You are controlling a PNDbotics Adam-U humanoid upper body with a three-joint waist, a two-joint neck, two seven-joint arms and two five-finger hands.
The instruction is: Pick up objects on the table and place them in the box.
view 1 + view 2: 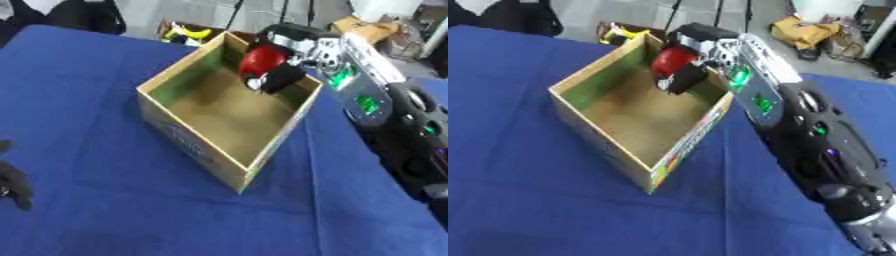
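Over the box (188, 142), right hand (278, 76) clutching red object (260, 60), left hand (12, 181) only in left eye view

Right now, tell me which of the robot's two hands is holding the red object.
The right hand, fingers curled round the red object over the box; the left hand holds nothing.

The right arm (798, 115) is black and silver with green lights, ending in a black robot hand (278, 76).

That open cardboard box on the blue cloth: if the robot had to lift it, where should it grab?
Probably the box by its near corner rim, from the front or left: the top is open, those walls are unobstructed, and the right hand with the red object crowds the far side.
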